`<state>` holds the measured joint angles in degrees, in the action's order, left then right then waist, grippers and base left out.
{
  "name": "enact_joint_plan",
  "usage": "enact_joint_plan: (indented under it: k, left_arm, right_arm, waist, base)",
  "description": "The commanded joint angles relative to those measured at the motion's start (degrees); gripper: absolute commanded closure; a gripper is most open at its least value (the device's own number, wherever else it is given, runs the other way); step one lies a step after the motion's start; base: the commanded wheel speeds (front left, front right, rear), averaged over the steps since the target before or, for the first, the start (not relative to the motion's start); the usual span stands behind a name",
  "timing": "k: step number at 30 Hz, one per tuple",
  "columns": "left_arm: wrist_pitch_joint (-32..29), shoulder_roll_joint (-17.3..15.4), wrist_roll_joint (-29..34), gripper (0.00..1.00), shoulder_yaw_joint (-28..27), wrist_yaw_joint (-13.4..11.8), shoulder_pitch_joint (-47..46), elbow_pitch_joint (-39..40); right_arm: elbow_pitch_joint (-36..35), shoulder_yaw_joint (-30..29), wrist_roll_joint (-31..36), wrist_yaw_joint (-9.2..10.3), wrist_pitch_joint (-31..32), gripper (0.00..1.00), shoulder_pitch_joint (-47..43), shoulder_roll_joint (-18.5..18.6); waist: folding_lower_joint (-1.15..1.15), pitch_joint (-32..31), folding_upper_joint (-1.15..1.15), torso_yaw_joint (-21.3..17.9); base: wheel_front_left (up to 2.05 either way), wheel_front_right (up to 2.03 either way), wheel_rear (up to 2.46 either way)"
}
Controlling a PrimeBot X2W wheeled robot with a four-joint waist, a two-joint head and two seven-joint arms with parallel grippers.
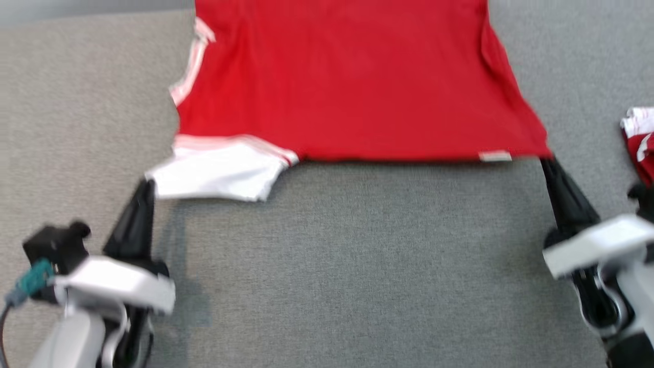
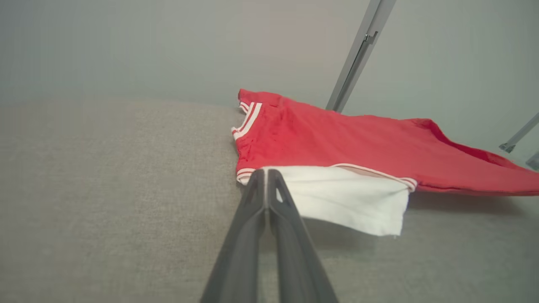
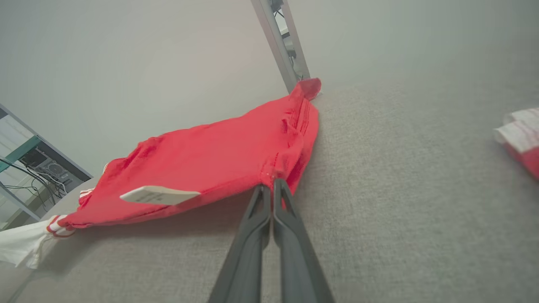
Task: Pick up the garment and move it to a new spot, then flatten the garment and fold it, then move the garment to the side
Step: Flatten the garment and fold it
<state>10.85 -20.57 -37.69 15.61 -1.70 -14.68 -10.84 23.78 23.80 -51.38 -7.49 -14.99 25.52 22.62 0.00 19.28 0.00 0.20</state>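
Both near corners of the garment [image 1: 347, 82] are met by a gripper in the head view. It is a red shirt with white-striped trim, spread across the grey cloth surface [image 1: 357, 266], and its far part runs off the top of that view. The left gripper [image 1: 148, 184] sits at the lower left with its tips at the outer corner of the white sleeve [image 1: 214, 176]. The right gripper [image 1: 546, 162] sits at the lower right with its tips at the shirt's near right corner, just beside a small pale label [image 1: 494, 156] on the hem. The hem runs nearly straight between them. A second red-and-white bundle [image 1: 639, 145] lies at the right edge, apart from the garment (this whole view is somewhat blurred). In the left wrist view the left gripper [image 2: 266, 172] has its fingers pressed together, clenched on the white outer corner of the sleeve. The sleeve hangs clear of the surface with a shadow beneath it, and the red body slopes away to the right. A slanted metal post [image 2: 358, 54] stands behind it against a plain wall [image 2: 126, 42]. In the right wrist view the right gripper [image 3: 269, 183] is likewise clenched, pinching the bunched red corner of the garment. The near hem is raised off the surface with a shadow under it, the label faces the camera, and the white sleeve shows at the far lower left. The bundle lies well apart at the right edge.
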Motion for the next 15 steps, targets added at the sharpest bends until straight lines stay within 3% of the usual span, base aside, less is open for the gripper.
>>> enact_joint_plan:
  k: [1,6,11,15]
  left_arm:
    - [-1.0,-0.8,-0.3,1.0,-0.3,-0.8,1.6,2.0]
    - [-9.4,-2.5,-2.2,1.0,0.3,-7.3,14.6,20.9]
    - [-16.5,-6.1,-1.9,1.0,-0.2,-13.4,23.6,35.0]
    - [-20.0,-8.2,-2.5,1.0,-1.2,-16.3,28.1,43.2]
  right_arm:
    - [-0.9,-0.6,0.2,0.0,-0.4,1.0,-1.5,0.5]
    - [-5.9,-2.2,-0.2,0.0,0.1,1.0,-11.5,2.1]
    - [-11.2,-5.8,1.3,0.0,2.4,1.0,-20.1,3.0]
    - [-15.9,-10.3,3.7,0.0,5.8,1.0,-26.5,2.4]
  waist:
    - [0.0,-1.9,0.0,0.9]
    - [0.0,-5.7,0.0,1.8]
    - [0.0,-8.5,0.0,2.5]
    - [0.0,-9.6,0.0,3.1]
  base:
    - [0.0,0.0,0.0]
    - [0.0,0.0,0.0]
    - [0.0,0.0,0.0]
    - [0.0,0.0,0.0]
